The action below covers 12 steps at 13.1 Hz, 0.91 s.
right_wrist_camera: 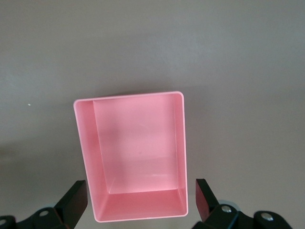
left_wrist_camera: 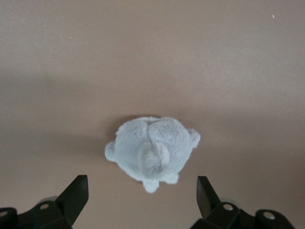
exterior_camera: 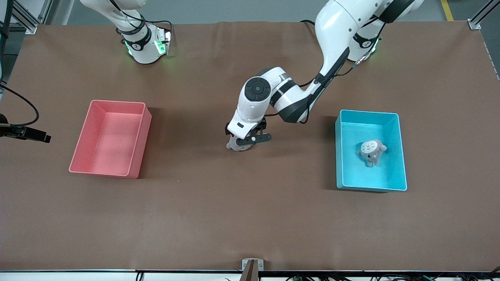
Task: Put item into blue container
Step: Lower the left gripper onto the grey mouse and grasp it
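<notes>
I see a wide table [exterior_camera: 250, 218] covered in a matte brown sheet, lit evenly from above with soft shadows. Along its upper edge I see grey floor [exterior_camera: 234, 9], aluminium frame posts [exterior_camera: 23, 19] at the corners, and a yellow floor stripe [exterior_camera: 447, 9].

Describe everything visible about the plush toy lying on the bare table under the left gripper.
The plush toy is small, pale grey-white and fuzzy, a rounded body with little stubby nubs at its edges and a seam across the top. No face shows. It lies on the brown table about midway between the pink bin and the blue container. The left gripper is over it, fingers open on either side, not touching it as far as shows.
</notes>
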Available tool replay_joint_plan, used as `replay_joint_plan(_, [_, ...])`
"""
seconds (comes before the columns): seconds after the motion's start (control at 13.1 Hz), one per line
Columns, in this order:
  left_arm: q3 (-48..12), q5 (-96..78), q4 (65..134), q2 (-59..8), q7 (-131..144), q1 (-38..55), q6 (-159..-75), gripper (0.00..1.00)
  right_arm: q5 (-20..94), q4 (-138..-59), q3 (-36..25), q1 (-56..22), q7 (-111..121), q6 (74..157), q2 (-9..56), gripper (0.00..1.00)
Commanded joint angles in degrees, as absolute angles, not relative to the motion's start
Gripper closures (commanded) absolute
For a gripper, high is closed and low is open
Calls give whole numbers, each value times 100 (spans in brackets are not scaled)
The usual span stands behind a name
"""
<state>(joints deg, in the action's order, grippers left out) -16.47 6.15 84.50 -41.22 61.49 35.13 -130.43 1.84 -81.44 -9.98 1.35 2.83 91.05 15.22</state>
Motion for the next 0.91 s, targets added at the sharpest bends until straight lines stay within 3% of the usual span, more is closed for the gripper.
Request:
replay_joint_plan(0.0, [-1310,765,8297,-4332,6267,3876,-13314,0,229,-8060,-976,141,316,8974,1477,0])
replay_joint_plan(0.84, [-1107,765,8288,-4632,6249,3885,-13667,0,220,-8060,-984,-150,88,8340,1494,0])
